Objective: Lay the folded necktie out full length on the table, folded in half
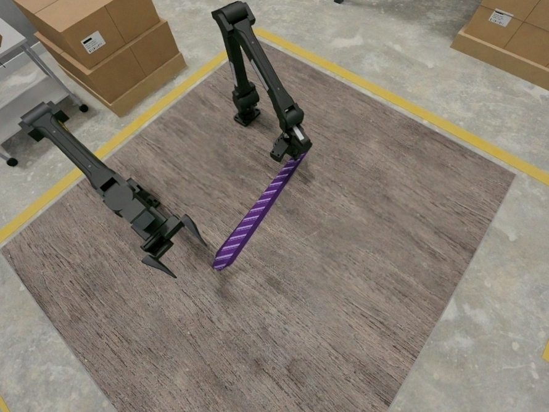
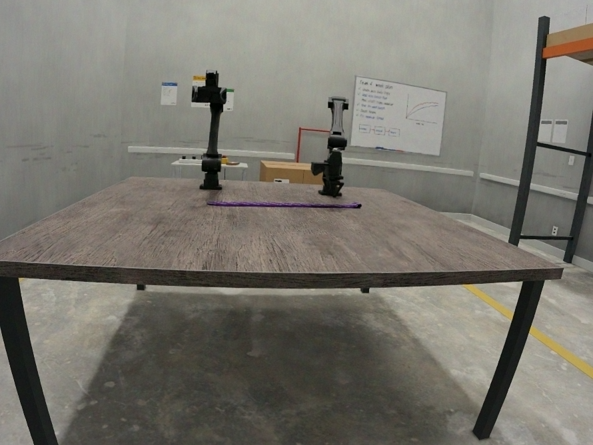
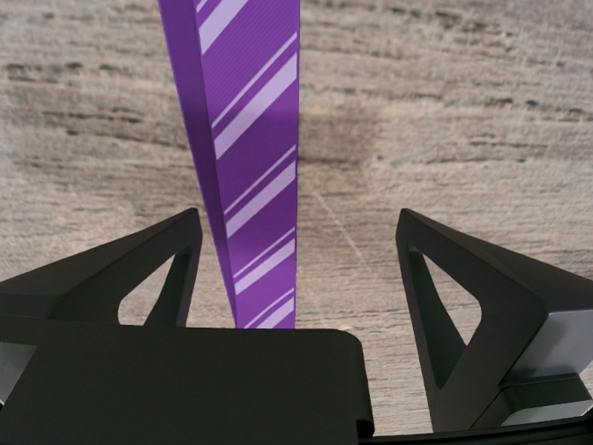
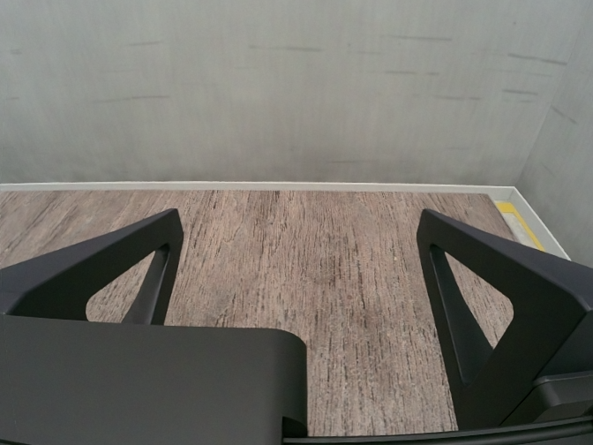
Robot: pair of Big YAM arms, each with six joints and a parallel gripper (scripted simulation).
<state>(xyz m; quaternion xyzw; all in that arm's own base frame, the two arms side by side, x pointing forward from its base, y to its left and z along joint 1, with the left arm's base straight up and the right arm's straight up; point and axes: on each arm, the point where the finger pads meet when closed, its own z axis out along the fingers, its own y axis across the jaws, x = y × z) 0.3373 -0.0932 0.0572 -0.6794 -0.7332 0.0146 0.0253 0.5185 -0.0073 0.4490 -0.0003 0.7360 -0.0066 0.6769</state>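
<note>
The purple striped necktie (image 1: 252, 217) (image 2: 282, 204) (image 3: 258, 143) lies long and nearly straight on the table (image 1: 354, 284) (image 2: 287, 239). A plain purple strip shows along one side of its striped face. Its wide end is towards the right arm. Its narrow end is hidden under the left gripper in the top view and looks slightly raised in the exterior view. My left gripper (image 3: 299, 222) is open above the tie near that end, with the tie between its fingers in the picture, nearer one finger, not gripped. My right gripper (image 1: 190, 261) (image 4: 299, 222) is open and empty, held high and facing outward.
The left arm's base (image 1: 247, 116) stands on the table behind the tie. The right arm leans over the table near the tie's wide end in the top view. The tie is well inside the table edges. Cardboard boxes (image 1: 119, 49) stand on the floor beyond the table.
</note>
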